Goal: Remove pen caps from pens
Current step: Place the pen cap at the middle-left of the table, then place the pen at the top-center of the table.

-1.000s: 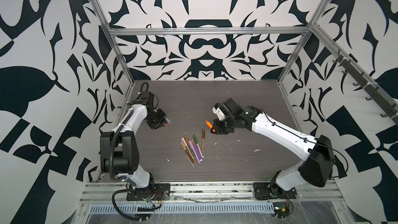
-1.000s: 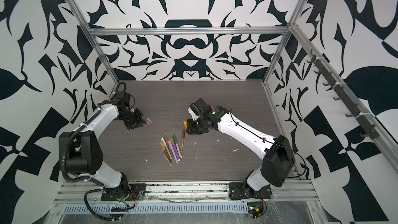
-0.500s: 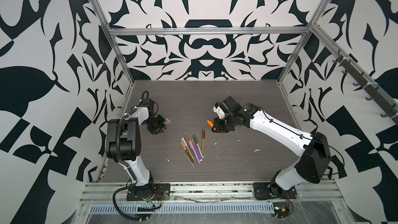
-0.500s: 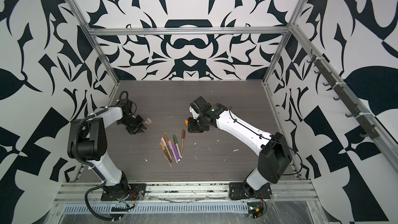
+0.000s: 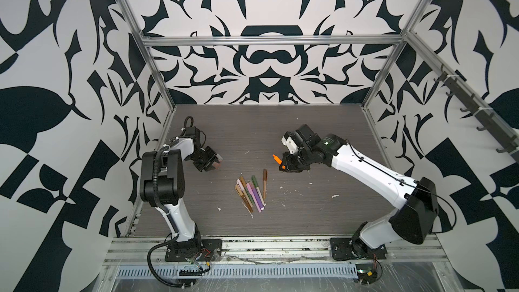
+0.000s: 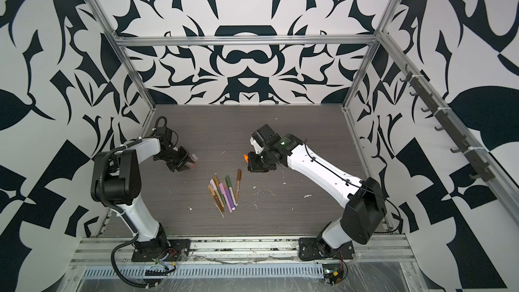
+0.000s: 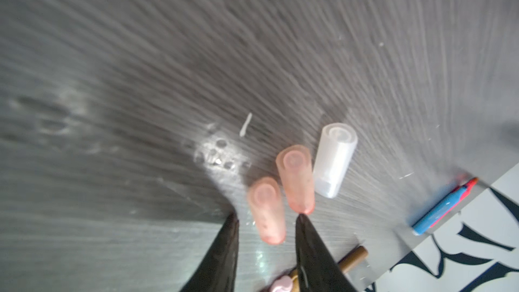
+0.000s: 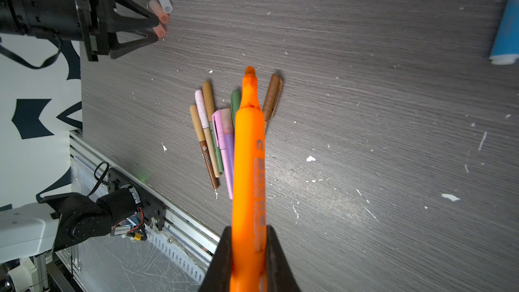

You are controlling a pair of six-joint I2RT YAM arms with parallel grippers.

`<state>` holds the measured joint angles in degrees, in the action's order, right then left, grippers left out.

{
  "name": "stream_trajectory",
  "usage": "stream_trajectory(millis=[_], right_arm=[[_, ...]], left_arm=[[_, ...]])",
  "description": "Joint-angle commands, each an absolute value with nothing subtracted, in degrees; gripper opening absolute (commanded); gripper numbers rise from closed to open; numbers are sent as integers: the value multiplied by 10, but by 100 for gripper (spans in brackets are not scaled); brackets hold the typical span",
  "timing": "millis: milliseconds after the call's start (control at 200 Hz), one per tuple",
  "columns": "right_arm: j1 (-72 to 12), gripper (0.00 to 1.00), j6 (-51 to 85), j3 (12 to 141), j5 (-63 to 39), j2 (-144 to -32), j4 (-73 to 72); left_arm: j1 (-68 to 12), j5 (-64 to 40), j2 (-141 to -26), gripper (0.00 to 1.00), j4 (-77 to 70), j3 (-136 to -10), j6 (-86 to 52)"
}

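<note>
My left gripper (image 7: 266,217) hangs low over the table's left side and is open. A salmon pen cap (image 7: 266,209) lies loose between its fingertips with a gap on each side. A second salmon cap (image 7: 296,178) and a clear cap (image 7: 335,158) lie just beyond it. My right gripper (image 8: 248,237) is shut on an uncapped orange pen (image 8: 248,150), held above the table with its tip towards the left arm. In both top views the orange pen (image 5: 276,159) sticks out of the right gripper (image 5: 283,164), and the left gripper (image 6: 192,162) faces it.
A cluster of capped pens (image 5: 251,192) in pink, purple, green, tan and brown lies mid-table, with one brown pen (image 5: 264,179) slightly apart. A blue pen (image 7: 441,209) rests under my right arm. White flecks dot the grey table (image 5: 309,220).
My left gripper's jaws have opened and let go of the salmon cap, and the left arm's elbow has swung up. The right arm with the orange pen has barely moved.
</note>
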<state>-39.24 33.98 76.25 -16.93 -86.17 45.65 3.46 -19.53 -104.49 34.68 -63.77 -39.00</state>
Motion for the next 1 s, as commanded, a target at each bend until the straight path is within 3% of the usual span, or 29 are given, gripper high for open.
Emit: stream_trajectory(millis=[0, 240, 440, 750, 995], right_arm=[[-341, 0, 310, 776, -173, -840, 473], [-192, 0, 215, 795, -149, -869, 513], [-171, 0, 144, 797, -13, -927, 486], [-155, 0, 16, 665, -81, -933, 199], [-77, 0, 97, 727, -237, -1060, 196]], left_arm=[[41, -199, -1045, 39, 355, -651, -383], [50, -212, -1013, 39, 370, -664, -380], [50, -222, -959, 39, 385, -684, -382], [50, -247, -916, 39, 397, -707, -391], [50, -263, -891, 39, 389, -691, -400]])
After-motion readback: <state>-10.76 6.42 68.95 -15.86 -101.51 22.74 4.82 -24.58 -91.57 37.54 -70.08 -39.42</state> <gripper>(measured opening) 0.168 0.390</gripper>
